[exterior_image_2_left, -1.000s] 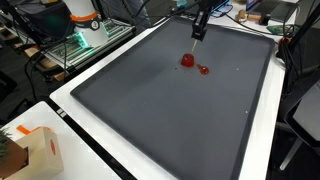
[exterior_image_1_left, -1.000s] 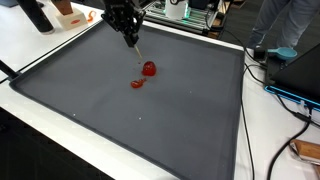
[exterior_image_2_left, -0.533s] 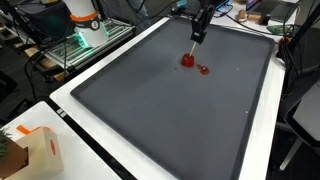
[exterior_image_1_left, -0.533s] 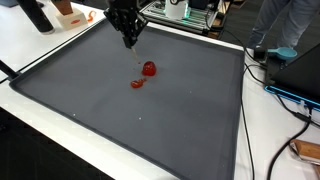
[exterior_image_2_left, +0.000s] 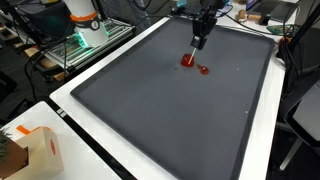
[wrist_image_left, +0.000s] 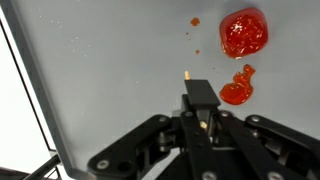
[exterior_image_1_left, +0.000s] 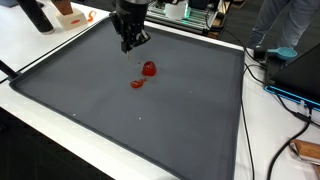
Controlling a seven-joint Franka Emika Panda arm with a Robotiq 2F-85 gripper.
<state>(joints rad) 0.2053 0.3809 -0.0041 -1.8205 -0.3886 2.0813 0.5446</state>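
Thin stick [wrist_image_left: 187,73] pinched in gripper [wrist_image_left: 199,97], near red blob [wrist_image_left: 244,32]

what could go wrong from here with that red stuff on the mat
1. The thin tool held in the fingers hangs beside the red blob and red smear; a low sweep could drag them across the grey mat.
2. Red droplets already dot the mat, so a quick move may scatter more.
3. The tool looks narrow; it might tilt in the grip if pressed down.
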